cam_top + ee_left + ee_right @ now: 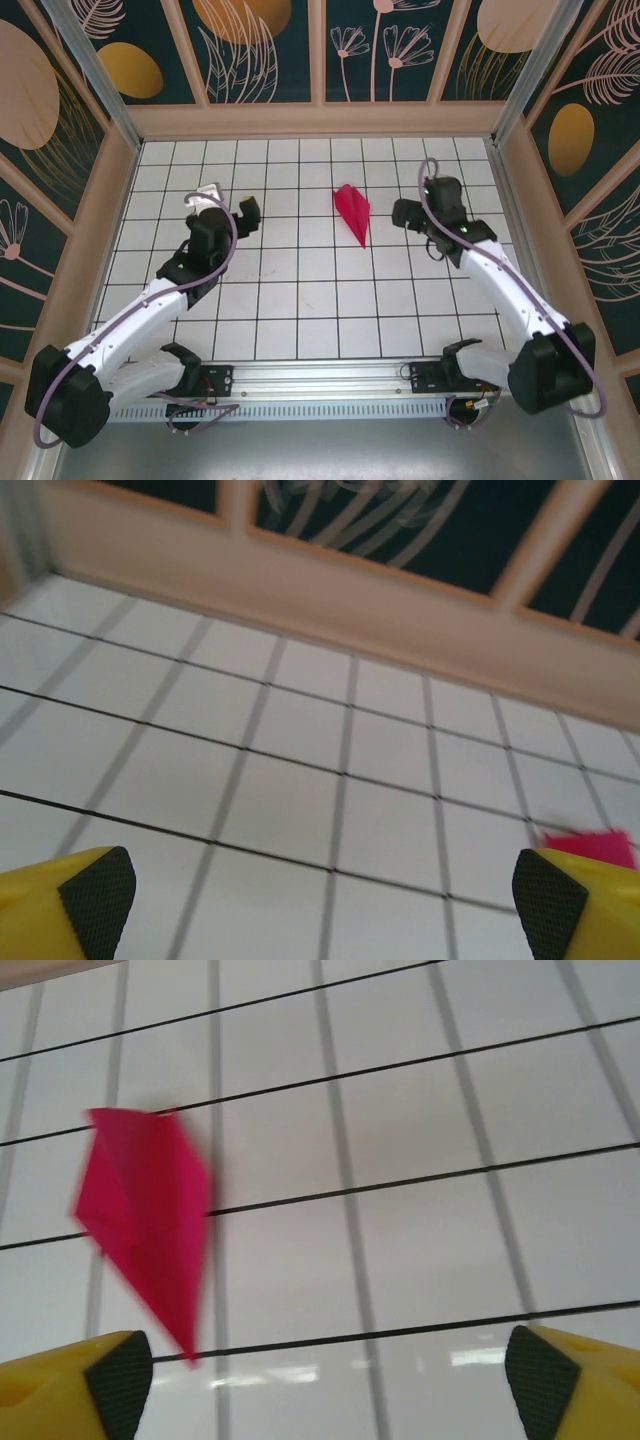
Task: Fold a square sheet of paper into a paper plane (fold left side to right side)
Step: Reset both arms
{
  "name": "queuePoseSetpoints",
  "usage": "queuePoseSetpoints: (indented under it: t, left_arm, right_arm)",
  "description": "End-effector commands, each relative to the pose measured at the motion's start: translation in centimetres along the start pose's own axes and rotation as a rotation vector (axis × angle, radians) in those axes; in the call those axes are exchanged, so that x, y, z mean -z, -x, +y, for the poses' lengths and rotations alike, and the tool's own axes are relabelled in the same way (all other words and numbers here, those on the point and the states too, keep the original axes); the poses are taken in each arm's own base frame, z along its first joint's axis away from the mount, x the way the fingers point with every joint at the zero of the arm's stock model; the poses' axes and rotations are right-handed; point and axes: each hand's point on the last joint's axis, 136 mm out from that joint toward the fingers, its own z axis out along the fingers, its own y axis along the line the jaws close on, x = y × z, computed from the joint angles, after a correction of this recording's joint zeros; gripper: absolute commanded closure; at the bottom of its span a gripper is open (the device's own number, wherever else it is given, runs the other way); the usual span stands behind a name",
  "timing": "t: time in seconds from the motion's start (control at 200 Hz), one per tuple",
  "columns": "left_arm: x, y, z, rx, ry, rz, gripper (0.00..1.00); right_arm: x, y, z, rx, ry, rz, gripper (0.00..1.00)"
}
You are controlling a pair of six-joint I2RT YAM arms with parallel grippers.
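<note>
From the top external view, the paper plane point(351, 213) lies on the white grid table point(300, 290), in the far half and a little right of the middle. It is a slim magenta-pink dart. Its wider end faces the far wall and its sharp tip points toward the near edge, slanting slightly right. A darker fold line runs along its length. The right gripper point(415, 205) sits just to the right of the plane, apart from it, with its jaws spread and nothing between them. The left gripper point(228, 203) is well apart from the plane on the left side of the table, also spread wide and empty. Dark teal wall panels point(265, 50) with leaf and flower drawings enclose the table.

In the left wrist view, the left gripper point(320, 910) stands fully wide. Its yellow fingers point(60, 910) with black pads sit at the two lower corners, with bare tiles between them. A small blurred corner of the pink plane point(590, 842) shows just above the finger at the lower right.

In the right wrist view, the right gripper point(330, 1380) is wide apart and holds nothing. The plane point(145, 1220) appears on the left, blurred. It is a long pink kite shape with a shaded crease, its tip ending just beside the black pad point(120, 1380) at the lower left.
</note>
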Motion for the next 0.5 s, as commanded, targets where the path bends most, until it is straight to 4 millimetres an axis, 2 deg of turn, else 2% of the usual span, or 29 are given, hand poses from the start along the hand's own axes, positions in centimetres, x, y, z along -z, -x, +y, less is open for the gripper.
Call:
queuePoseSetpoints:
  t: [0.0,0.065,0.07,0.075,0.08,0.085,0.09,0.155,0.225,0.31,0.375,0.495]
  left_arm:
    - [0.5,2.6,5.1,-0.074,0.240,-0.203,0.01]
    - [0.3,2.4,6.9,-0.110,0.294,-0.226,0.02]
    - [0.2,2.3,7.0,-0.112,0.298,-0.226,0.02]
    - [0.2,2.2,7.2,-0.116,0.302,-0.224,0.02]
    - [0.2,2.1,7.3,-0.118,0.306,-0.225,0.01]
    - [0.2,2.1,7.5,-0.119,0.310,-0.226,0.02]
    - [0.2,2.1,7.7,-0.120,0.315,-0.227,0.01]
    - [-0.1,1.1,9.7,-0.145,0.370,-0.224,0.02]
    - [-0.4,0.2,12.0,-0.153,0.427,-0.220,0.01]
    - [-0.9,-0.9,14.3,-0.137,0.460,-0.213,0.02]
    - [-1.3,-1.6,15.1,-0.132,0.448,-0.217,0.01]
    - [-2.6,-2.6,14.6,-0.205,0.400,-0.201,0.02]
  right_arm:
    - [-0.1,2.1,-3.8,-0.074,-0.091,-0.212,0.01]
    - [-0.6,1.6,-5.9,-0.071,-0.117,-0.265,0.01]
    - [-0.4,2.2,-5.8,-0.071,-0.113,-0.289,0.01]
    - [-0.7,1.5,-6.1,-0.066,-0.121,-0.273,0.01]
    - [-0.6,1.9,-6.1,-0.066,-0.119,-0.292,0.01]
    - [-0.8,1.4,-6.4,-0.060,-0.126,-0.279,0.01]
    - [-0.7,1.9,-6.4,-0.061,-0.124,-0.304,0.01]
    - [-1.4,1.2,-8.2,-0.044,-0.171,-0.353,0.01]
    - [-2.1,0.7,-9.4,-0.035,-0.173,-0.400,0.01]
    - [-2.4,0.9,-10.1,-0.045,-0.134,-0.476,0.01]
    - [-2.4,1.1,-10.3,-0.035,-0.107,-0.539,0.01]
    - [-3.0,1.3,-9.5,0.014,-0.046,-0.601,0.01]
